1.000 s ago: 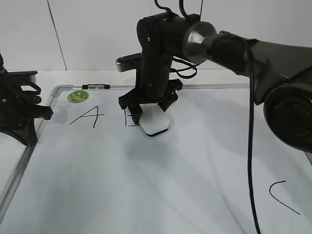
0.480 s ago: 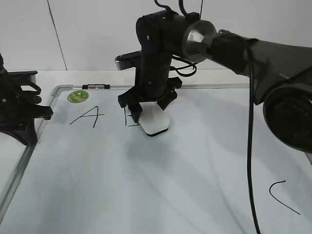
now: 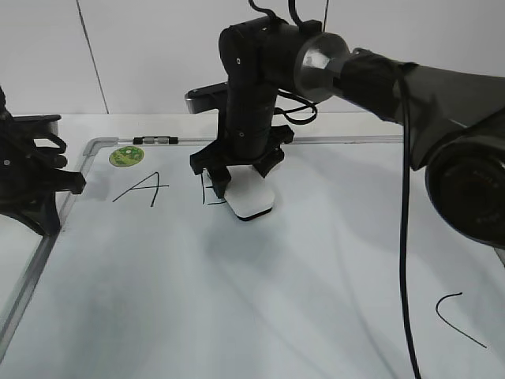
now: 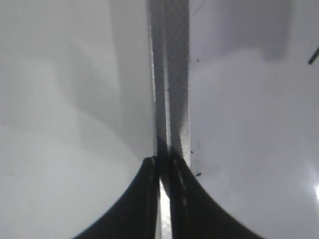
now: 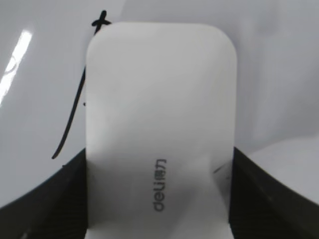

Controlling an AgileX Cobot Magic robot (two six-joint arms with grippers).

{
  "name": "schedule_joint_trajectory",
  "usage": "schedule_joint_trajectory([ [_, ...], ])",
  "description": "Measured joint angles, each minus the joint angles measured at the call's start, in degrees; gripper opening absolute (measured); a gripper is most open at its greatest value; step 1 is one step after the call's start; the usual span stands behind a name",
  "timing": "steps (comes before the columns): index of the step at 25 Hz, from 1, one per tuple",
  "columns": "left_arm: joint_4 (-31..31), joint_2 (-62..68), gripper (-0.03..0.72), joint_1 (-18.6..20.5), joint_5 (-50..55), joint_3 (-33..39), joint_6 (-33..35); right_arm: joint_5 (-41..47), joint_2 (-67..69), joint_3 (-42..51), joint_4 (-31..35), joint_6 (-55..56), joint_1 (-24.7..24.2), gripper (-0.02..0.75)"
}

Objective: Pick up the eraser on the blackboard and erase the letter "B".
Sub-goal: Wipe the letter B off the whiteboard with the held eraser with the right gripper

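Right gripper (image 3: 241, 183): jaws clamping eraser (image 3: 252, 197) | over letter "B" (image 3: 211, 189), left of centre on blackboard (image 3: 237, 316) | left gripper (image 4: 162, 169): jaws nearly closed, empty

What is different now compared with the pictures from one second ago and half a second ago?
Almost nothing. The right gripper stays closed on the eraser, which has crept very slightly left on the blackboard. The remaining left strokes of the letter "B" look unchanged. The letter "A", the curved stroke and the left gripper over the frame have not moved.
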Motion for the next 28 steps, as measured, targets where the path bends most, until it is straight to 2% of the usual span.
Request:
schedule_joint_trajectory([
  [13, 0.0, 0.0, 0.025, 0.0, 0.0, 0.0, 0.0, 0.0, 0.0, 0.0, -0.7, 0.8, 0.1, 0.554],
  [21, 0.0, 0.0, 0.025, 0.0, 0.0, 0.0, 0.0, -1.9, 0.1, 0.0, -4.2, 3.2, 0.1, 0.554],
  [28, 0.0, 0.0, 0.025, 0.0, 0.2, 0.0, 0.0, -2.6, 0.2, 0.0, -0.9, 3.8, -0.2, 0.554],
])
